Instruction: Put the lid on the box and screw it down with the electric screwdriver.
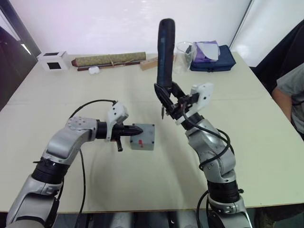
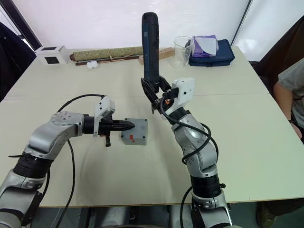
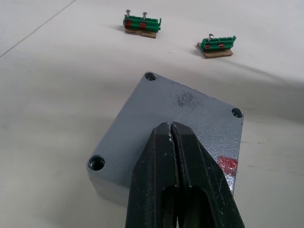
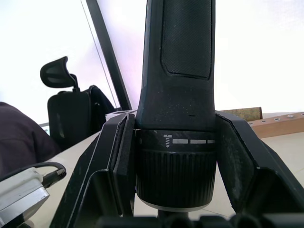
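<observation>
The grey box [image 1: 148, 141] stands on the table in front of me, a red mark [image 3: 227, 166] on its near side. The lid [image 3: 185, 107], flat with corner holes, lies flush on top of it. My left gripper [image 1: 137, 129] is shut, its black fingertips [image 3: 161, 142] resting on the left part of the lid. My right gripper [image 2: 154, 91] is shut on the lower end of the electric screwdriver [image 2: 150, 47]. The tool stands upright in the air with its thin bit [image 2: 153, 109] pointing down, behind the box and slightly to its right.
Two green bit holders [image 3: 141, 24] [image 3: 217, 45] with screws lie on the table to the right of the box. At the far edge are a white cube [image 1: 53, 61], a rolled mat [image 1: 109, 59], a glass beaker [image 1: 183, 54] and a blue bag [image 1: 211, 59]. A person [image 1: 292, 95] sits at the right.
</observation>
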Controlling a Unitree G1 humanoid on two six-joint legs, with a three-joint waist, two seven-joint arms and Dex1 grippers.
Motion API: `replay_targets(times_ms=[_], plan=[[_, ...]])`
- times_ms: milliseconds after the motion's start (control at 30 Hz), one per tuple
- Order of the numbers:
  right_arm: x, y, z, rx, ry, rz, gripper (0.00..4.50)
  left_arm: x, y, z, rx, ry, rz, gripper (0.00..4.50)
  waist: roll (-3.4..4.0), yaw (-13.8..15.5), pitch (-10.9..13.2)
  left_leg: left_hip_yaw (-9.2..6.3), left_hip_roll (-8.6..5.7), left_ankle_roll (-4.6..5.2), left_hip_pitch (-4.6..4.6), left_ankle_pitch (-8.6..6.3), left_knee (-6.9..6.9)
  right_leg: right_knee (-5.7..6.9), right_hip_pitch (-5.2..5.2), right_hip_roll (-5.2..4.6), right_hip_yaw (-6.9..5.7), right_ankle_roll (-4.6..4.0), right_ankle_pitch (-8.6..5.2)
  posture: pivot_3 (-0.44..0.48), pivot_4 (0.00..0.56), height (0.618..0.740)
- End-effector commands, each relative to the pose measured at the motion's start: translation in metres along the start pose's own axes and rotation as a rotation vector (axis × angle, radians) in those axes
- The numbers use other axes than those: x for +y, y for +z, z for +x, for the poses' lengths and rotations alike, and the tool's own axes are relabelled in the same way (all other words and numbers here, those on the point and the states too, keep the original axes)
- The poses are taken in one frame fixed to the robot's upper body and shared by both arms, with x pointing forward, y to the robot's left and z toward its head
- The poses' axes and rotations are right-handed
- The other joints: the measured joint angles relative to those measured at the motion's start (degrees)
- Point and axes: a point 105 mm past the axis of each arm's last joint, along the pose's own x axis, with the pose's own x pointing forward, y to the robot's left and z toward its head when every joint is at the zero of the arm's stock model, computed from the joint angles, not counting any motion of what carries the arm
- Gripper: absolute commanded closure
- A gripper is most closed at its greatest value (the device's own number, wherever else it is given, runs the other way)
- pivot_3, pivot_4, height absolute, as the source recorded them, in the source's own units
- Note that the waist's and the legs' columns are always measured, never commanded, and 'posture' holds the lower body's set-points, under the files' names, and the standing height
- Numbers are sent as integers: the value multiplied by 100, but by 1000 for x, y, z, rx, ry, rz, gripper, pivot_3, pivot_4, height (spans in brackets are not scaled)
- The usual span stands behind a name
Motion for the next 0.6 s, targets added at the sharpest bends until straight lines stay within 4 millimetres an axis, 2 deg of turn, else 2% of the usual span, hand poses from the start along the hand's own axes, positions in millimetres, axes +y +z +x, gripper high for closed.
replay_targets(times_ms=[33, 167, 267, 333, 467, 567, 600], plan=[[-4, 40, -8, -64, 3, -43, 2389, -1, 2, -3, -4, 3, 20, 4500, 0, 2, 0, 0, 0, 0, 0, 0, 0, 0, 0, 0, 0, 0, 0, 0, 150, 740], [-22, 68, -27, 20, -29, -49, 2389, -3, 2, -6, -2, -8, 32, 4500, 0, 51, 0, -1, -3, 0, -1, 0, 5, -1, 6, -8, -1, 0, 0, 0, 150, 740], [-45, 82, -50, 188, -88, -66, 2389, -8, 5, -10, -9, -23, 48, 4500, 1, 34, 0, 0, -3, 1, -1, -1, 5, -1, 6, -10, 0, 0, 0, 0, 150, 740], [-61, 82, -69, 350, -149, -109, 2389, -14, 10, -14, -16, -43, 62, 4500, 0, 33, 0, -1, 2, 3, -1, -2, 3, -3, 6, -9, -1, -1, -1, 0, 150, 740], [-85, 63, -125, 757, -238, 6, 2389, -32, 44, -35, -90, -115, 69, 4500, -3, 34, 1, 1, 7, 7, -1, -4, -3, -9, 7, -8, -2, -4, -2, 0, 150, 740], [-108, 50, -158, 943, -382, 65, 2389, -47, 67, -42, -139, -184, 87, 4500, -5, 35, 1, 4, 6, 9, 0, -4, 0, -10, 12, -7, 0, -3, -2, 0, 150, 740], [-113, 48, -162, 969, -413, 65, 2389, -50, 69, -43, -142, -195, 94, 4500, -4, 35, 1, 8, 5, 9, -1, -5, 6, -10, 12, -7, 3, -3, -2, 0, 150, 740]])
